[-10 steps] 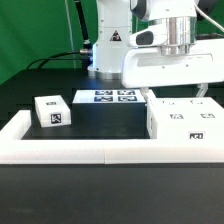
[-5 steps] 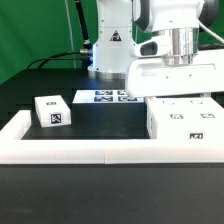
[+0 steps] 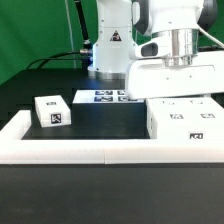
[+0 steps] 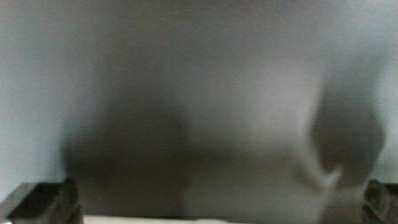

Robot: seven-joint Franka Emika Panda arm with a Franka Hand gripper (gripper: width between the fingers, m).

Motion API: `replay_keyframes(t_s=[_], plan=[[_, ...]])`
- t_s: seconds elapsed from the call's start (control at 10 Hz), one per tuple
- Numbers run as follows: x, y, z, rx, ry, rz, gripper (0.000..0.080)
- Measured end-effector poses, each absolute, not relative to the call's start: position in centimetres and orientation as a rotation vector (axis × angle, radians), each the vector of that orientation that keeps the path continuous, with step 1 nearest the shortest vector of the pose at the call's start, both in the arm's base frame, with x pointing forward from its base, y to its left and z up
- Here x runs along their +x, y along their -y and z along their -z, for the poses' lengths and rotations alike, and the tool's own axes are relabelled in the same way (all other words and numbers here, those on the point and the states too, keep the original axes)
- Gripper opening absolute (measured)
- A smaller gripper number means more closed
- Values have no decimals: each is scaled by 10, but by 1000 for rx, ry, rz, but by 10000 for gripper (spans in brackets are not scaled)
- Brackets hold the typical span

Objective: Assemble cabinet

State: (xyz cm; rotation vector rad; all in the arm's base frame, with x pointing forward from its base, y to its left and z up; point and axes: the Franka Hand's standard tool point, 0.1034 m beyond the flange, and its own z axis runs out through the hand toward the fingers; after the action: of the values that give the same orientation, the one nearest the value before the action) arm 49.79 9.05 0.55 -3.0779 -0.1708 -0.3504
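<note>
The claw [image 3: 178,62] is open and empty, and just beside the claw sits a boxy white plastic cabinet body [image 3: 186,122] bearing square black-and-white tags.

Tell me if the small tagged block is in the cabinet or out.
Out: the block sits alone on the table, apart from the cabinet.

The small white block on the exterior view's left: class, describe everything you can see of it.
The small white block is box-shaped and plastic-looking, with a black-and-white square tag on its front face and dark marks on top. It sits flat on the black table, close to the low white rail, apart from the marker board and the large white tagged box. Only the table seems to touch it.
</note>
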Motion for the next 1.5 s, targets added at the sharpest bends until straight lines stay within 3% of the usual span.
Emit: replay_keyframes(t_s=[0.1,0.2,0.4,0.5,0.6,0.7,0.8,0.9,1.2,1.5], plan=[[499,-86,-6,-3080,164,351,665],[500,-81,-6,-3082,152,350,665],[500,-73,-5,-3085,152,353,392],[499,-72,-5,-3086,163,353,392],[498,-73,-5,-3085,178,352,194],[498,-74,-4,-3085,185,351,74],[498,-74,-4,-3085,192,349,74],[498,-74,-4,-3085,199,348,16],[497,-73,-7,-3089,236,320,2],[502,-70,-48,-3095,273,274,2]])
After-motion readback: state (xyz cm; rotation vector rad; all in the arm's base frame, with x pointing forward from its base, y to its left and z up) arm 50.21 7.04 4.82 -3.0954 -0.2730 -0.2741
